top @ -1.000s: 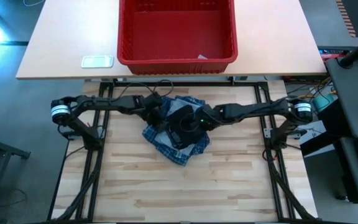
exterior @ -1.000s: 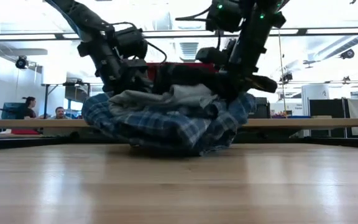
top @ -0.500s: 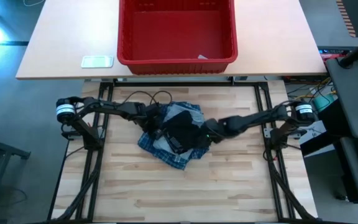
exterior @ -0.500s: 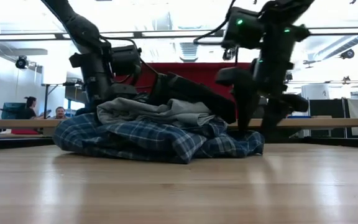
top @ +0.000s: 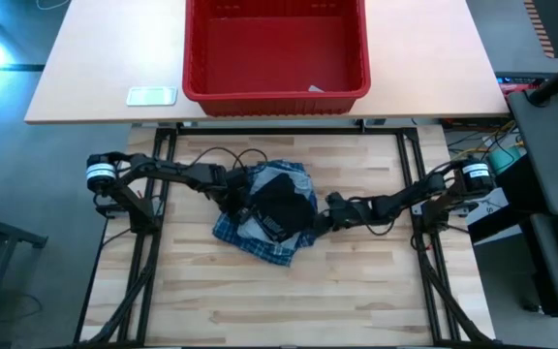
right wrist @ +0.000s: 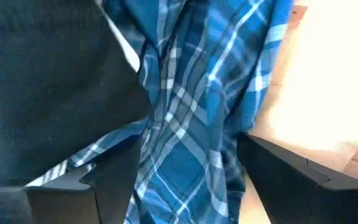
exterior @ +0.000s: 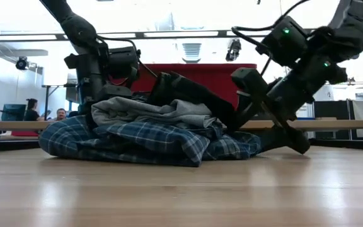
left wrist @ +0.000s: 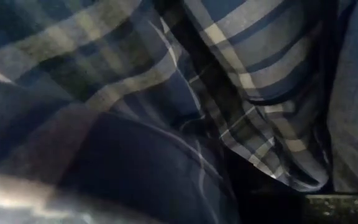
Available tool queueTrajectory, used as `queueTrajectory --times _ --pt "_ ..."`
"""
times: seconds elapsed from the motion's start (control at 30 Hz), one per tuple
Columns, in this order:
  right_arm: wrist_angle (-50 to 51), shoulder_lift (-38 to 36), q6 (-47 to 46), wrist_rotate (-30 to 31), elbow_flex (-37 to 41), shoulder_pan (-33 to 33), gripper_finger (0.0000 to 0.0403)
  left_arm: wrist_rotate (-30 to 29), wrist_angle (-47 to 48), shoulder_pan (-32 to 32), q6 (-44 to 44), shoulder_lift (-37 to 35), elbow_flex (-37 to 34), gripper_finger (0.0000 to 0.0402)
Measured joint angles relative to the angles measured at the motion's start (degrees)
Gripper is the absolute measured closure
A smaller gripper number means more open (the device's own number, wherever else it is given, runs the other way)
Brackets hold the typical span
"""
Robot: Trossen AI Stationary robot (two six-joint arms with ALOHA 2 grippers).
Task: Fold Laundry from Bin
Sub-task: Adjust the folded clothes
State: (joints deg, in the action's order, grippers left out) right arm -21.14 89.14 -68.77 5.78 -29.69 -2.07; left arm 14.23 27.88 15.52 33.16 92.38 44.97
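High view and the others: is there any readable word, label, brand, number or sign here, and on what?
None can be read.
A white label on the red bin at its near wall: too small to read.
The small pale object on the far table: no legible text.

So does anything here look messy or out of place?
Only the laundry: plaid shirt, grey T-shirt and black garment lie folded in one somewhat untidy stack on the table. The red bin behind looks nearly empty. Nothing seems spilled or damaged.
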Motion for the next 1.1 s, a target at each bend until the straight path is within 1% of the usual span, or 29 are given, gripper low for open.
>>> queueTrajectory --times 0.13,0.23,0.37,0.47,0.57,0.63,0.7,0.83,0.87,0.93,1.03,1.1 --pt "-9.71 2.29 0.33 -0.48 2.47 1.24 0.0125 -0.02 -0.4 -0.31 0.4 0.0 0.02 0.0363" --pt "-15.73 5.67 2.39 -1.64 0.56 2.39 0.0122 0.01 -0.98 -0.36 0.4 0.0 0.04 0.0363" --pt "-16.67 10.11 5.69 -3.86 -3.62 3.14 0.0123 0.01 -1.48 -0.36 0.43 0.07 -0.05 0.0363" --pt "-15.08 12.78 6.24 -3.3 -7.18 3.22 0.0132 -0.06 -1.6 -0.36 0.49 0.17 -0.11 0.0363" --pt "-10.39 13.89 3.86 -1.41 -9.89 3.24 0.0159 -0.26 -1.56 -0.36 0.62 0.16 0.01 0.0363" --pt "-6.98 13.77 3.6 -1.28 -11.37 3.24 0.0192 -0.71 -1.51 -0.36 0.62 -0.09 0.17 0.0363" --pt "-2.96 13.07 4.1 -1.32 -13.03 3.24 0.0236 -1.74 -1.05 -0.38 0.64 -0.67 0.69 0.0363" --pt "8.38 10.87 5.54 -1.97 -17.36 3.51 0.0353 -2.89 0.96 -0.36 0.63 -1.93 3.8 0.0364" --pt "11.22 10.24 6.15 -2.16 -18.93 3.61 0.0373 -2.99 1.91 -0.36 0.49 -2.07 4.95 0.0365" --pt "18.19 8.65 7.19 -2.68 -22.35 3.98 0.0381 -3.28 4.4 -0.32 -0.07 -2.1 7.73 0.0371" --pt "28.67 6.15 9.93 -2.84 -29.08 4.41 0.0387 -4.89 9.38 -0.31 -2.12 -2.17 12.79 0.0392" --pt "36.09 4.79 11.49 -2.97 -33.9 5.01 0.0387 -5.74 12.9 -0.25 -3.61 -2.23 16.03 0.0395"
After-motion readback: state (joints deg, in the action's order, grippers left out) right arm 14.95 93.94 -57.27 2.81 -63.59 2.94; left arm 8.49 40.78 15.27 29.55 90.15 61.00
